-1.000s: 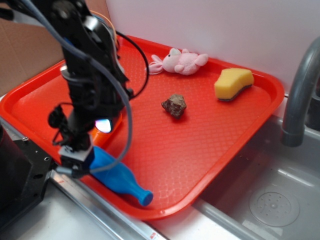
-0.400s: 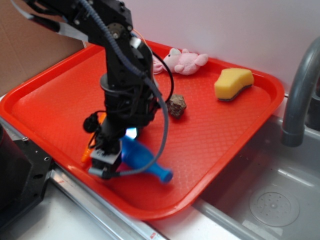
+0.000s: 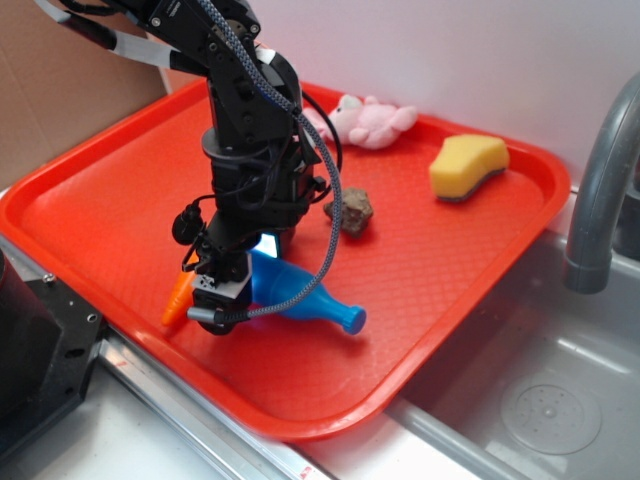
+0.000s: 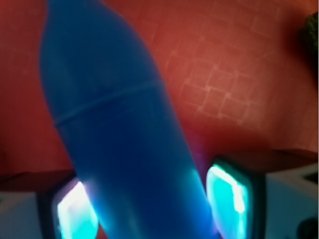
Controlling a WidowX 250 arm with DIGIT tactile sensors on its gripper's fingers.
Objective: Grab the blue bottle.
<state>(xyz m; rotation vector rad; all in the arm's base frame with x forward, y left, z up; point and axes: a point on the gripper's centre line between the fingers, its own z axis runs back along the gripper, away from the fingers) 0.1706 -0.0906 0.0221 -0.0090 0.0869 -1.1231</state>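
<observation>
Red textured plastic fills the scene: a cafeteria tray [image 3: 480, 240] sits beside a steel sink [image 3: 540, 400] with a grey faucet [image 3: 595, 200] at its edge. On that tray, toward its front edge, lies the blue bottle [image 3: 300, 297], fat body under the arm and narrow neck pointing out toward the sink side.

We judge the bottle to be light, hollow and stiff, with a smooth glossy skin that could slip or squirt sideways if pinched on the taper. The best hold is across the widest part of the body, near the moulded seam, where the walls run closest to parallel.

That is about where the gripper [image 3: 225, 300] sits now. In the wrist view the bottle's body [image 4: 119, 129] runs up between the two fingers [image 4: 229, 194], which stand on either side of it, their pads glowing cyan. They look closed against the blue plastic, though the wrist view is blurred and we cannot be sure both pads bear firmly.

Just behind the fingers, on the arm's outer side, an orange toy carrot [image 3: 178, 297] peeks out. Beyond the fingers lies a brown rock-like lump [image 3: 349, 211]; well apart at the tray's back are a pink plush bunny [image 3: 370, 122] and a yellow sponge [image 3: 467, 167].
</observation>
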